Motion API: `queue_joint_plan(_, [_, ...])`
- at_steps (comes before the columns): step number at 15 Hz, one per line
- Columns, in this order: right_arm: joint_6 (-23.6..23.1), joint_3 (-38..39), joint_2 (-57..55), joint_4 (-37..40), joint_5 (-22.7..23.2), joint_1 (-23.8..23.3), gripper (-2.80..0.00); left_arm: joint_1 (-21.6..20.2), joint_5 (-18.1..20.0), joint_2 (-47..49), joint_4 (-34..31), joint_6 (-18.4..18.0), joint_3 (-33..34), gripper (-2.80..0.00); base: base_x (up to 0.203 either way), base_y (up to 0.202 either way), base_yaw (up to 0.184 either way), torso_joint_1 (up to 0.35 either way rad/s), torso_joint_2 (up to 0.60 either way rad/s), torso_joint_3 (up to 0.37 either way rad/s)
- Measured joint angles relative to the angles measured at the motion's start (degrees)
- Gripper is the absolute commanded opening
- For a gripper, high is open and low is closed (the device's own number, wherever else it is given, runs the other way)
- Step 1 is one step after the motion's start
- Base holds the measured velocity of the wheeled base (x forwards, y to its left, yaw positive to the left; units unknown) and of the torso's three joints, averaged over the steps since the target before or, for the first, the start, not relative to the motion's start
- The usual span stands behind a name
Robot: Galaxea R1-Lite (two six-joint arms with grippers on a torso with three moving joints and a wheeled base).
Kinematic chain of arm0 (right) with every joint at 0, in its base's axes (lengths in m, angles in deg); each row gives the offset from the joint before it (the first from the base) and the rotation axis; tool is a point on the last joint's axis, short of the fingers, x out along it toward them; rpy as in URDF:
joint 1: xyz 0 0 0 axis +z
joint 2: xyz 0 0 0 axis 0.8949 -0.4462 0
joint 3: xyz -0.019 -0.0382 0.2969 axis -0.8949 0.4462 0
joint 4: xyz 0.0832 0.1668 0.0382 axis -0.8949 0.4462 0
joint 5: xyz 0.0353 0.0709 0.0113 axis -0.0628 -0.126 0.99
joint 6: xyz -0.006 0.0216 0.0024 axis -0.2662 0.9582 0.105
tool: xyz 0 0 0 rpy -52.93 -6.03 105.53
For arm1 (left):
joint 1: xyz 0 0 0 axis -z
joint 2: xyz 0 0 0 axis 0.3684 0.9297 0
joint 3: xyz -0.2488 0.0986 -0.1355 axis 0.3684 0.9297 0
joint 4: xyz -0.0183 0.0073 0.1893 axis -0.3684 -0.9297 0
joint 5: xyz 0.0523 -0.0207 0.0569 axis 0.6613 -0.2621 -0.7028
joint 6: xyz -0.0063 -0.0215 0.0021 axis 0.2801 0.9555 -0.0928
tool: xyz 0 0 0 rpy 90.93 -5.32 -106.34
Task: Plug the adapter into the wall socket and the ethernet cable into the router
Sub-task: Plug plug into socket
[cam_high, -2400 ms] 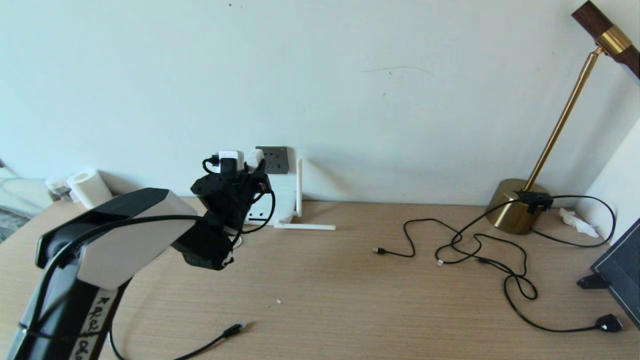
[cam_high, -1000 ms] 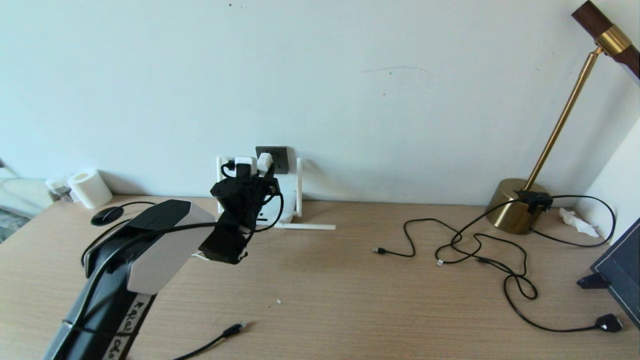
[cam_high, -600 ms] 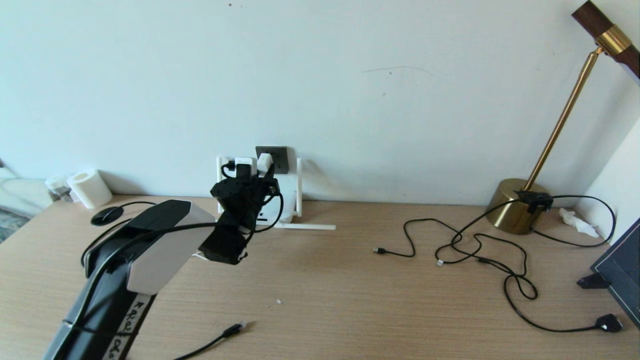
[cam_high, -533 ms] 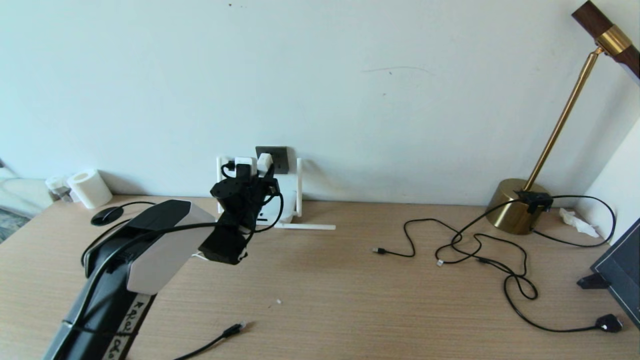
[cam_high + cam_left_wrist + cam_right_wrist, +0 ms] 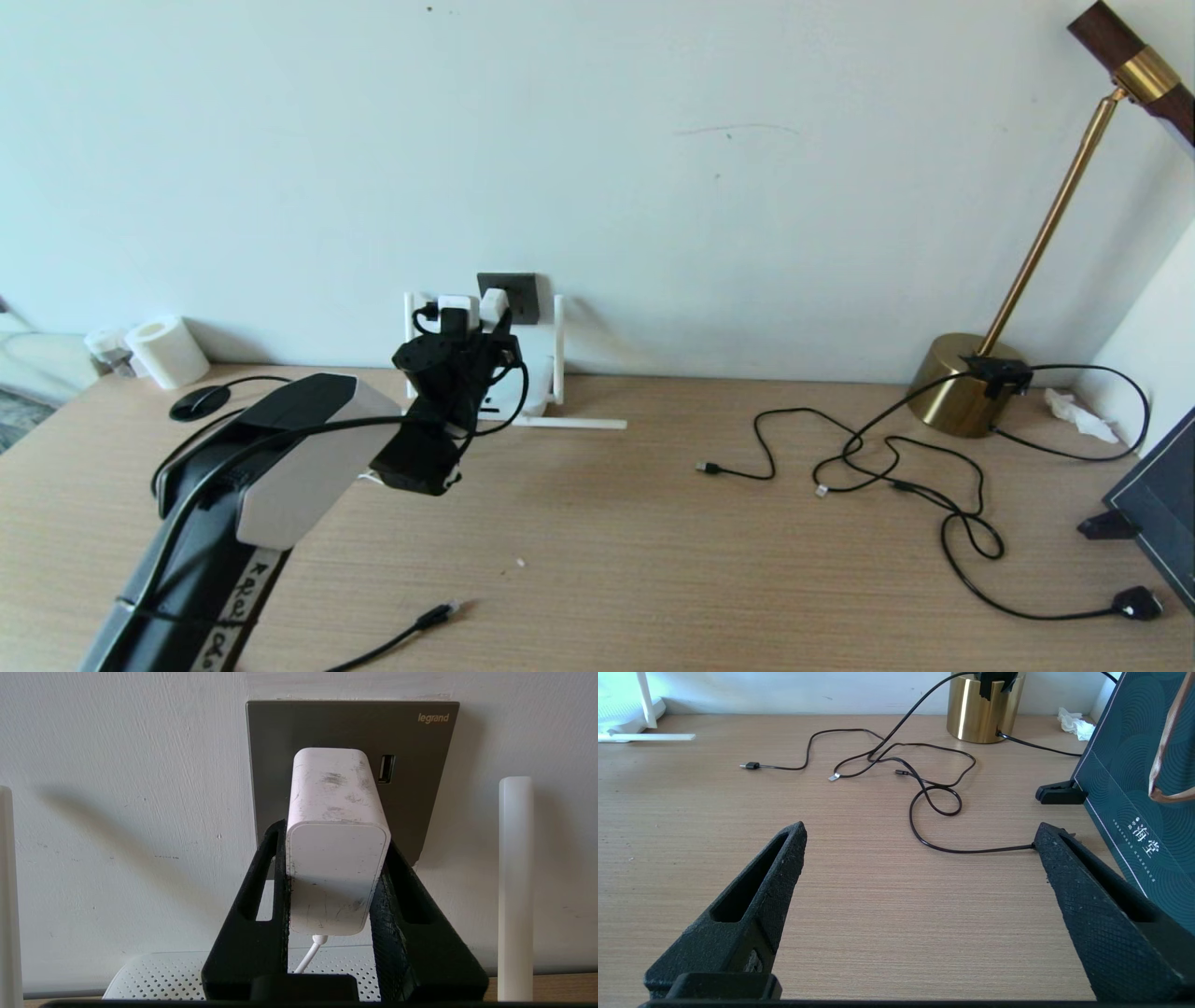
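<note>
My left gripper (image 5: 335, 836) is shut on the white adapter (image 5: 337, 858), one black finger on each side. The adapter's front end sits against the dark grey wall socket (image 5: 420, 742); its thin white cord hangs down behind it. In the head view the adapter (image 5: 493, 303) meets the socket (image 5: 519, 297) above the white router (image 5: 519, 392), which leans at the wall with its antennas (image 5: 558, 345) up. The ethernet cable plug (image 5: 437, 615) lies loose near the desk's front edge. My right gripper (image 5: 920, 835) hangs open over bare desk, out of the head view.
A brass lamp base (image 5: 962, 385) stands at the back right with thin black cables (image 5: 887, 467) sprawled before it. A dark teal box (image 5: 1148, 788) leans at the far right. A paper roll (image 5: 168, 350) and a black disc (image 5: 199, 402) sit at the back left.
The left arm pushed forward and right, carrying the adapter up to the wall socket. For the last second it has held still there.
</note>
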Motion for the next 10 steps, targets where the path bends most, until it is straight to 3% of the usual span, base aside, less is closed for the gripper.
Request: queue_joint_plan(10, [0.02, 0.02, 0.00, 0.00, -0.02, 0.00, 0.00, 0.28, -0.34, 0.13, 0.02, -0.01, 0.11, -2.80, 0.000, 0.000, 0.000, 0.000, 0.00, 0.000])
